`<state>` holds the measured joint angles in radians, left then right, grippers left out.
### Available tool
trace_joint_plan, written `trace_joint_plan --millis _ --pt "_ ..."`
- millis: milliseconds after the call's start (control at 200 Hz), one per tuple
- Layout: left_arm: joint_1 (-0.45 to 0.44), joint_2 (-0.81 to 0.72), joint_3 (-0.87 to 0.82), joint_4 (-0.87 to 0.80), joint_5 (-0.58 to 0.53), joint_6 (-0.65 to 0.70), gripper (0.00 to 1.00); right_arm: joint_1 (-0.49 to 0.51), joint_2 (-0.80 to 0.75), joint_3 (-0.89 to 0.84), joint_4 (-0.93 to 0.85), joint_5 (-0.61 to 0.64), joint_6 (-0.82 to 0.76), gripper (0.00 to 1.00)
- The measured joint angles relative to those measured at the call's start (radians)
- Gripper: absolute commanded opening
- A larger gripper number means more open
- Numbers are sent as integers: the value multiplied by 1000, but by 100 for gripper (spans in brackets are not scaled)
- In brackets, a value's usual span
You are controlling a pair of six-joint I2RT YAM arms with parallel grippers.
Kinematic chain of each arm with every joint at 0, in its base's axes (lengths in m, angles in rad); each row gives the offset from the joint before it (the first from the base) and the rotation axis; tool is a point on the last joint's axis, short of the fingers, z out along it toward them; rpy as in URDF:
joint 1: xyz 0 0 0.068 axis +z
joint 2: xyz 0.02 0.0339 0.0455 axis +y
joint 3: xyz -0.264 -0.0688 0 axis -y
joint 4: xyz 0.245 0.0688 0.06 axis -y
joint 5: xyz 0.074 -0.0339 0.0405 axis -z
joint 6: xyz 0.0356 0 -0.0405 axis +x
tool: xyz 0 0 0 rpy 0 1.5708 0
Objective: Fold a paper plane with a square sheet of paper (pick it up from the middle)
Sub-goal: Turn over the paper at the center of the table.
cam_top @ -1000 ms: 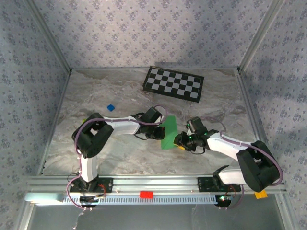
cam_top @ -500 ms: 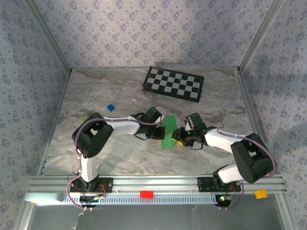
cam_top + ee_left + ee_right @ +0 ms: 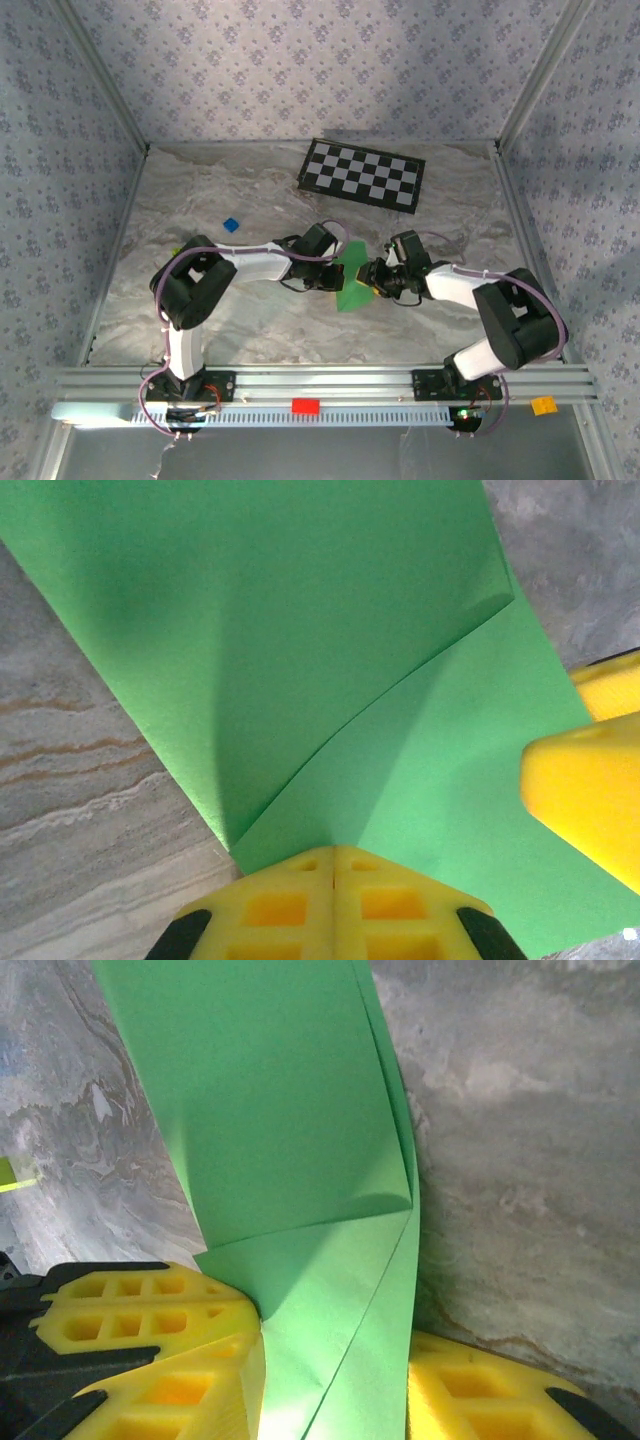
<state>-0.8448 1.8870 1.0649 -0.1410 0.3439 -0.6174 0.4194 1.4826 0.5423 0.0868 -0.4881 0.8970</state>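
Observation:
The square sheet of paper [image 3: 350, 295] is bright green and folded into overlapping flaps with a diagonal crease [image 3: 300, 630] [image 3: 270, 1110]. It lies mid-table between the two arms. My left gripper [image 3: 337, 277] is shut on the sheet's left edge, its yellow jaws pressed together on the paper [image 3: 335, 852]. My right gripper [image 3: 372, 283] is at the sheet's right side. Its jaws stand apart with the narrow folded end of the paper lying between them [image 3: 335, 1345]. One of its yellow fingers [image 3: 590, 790] shows over the paper in the left wrist view.
A black-and-white checkerboard [image 3: 362, 173] lies at the back of the marble table. A tiny blue block [image 3: 231, 224] sits behind the left arm. Patterned walls and metal posts close in three sides. The rail [image 3: 320, 382] runs along the near edge.
My right gripper has moved left and slightly back, from beside the paper's lower right edge onto its right side. The left gripper has stayed shut in place.

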Motion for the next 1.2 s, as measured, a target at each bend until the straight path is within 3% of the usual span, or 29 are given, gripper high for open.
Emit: trace_joint_plan --millis 560,890,1000,1199 --pt "0 0 -1 3 3 0 3 -38 68 0 117 -26 0 27" --pt "0 -1 -4 8 3 -3 4 -58 87 -24 180 -46 0 11" --pt "0 -23 -37 34 3 -24 9 -67 84 -30 196 -59 -2 7" --pt "0 -126 -110 58 -31 -69 28 -67 -7 -44 188 -63 -35 5"
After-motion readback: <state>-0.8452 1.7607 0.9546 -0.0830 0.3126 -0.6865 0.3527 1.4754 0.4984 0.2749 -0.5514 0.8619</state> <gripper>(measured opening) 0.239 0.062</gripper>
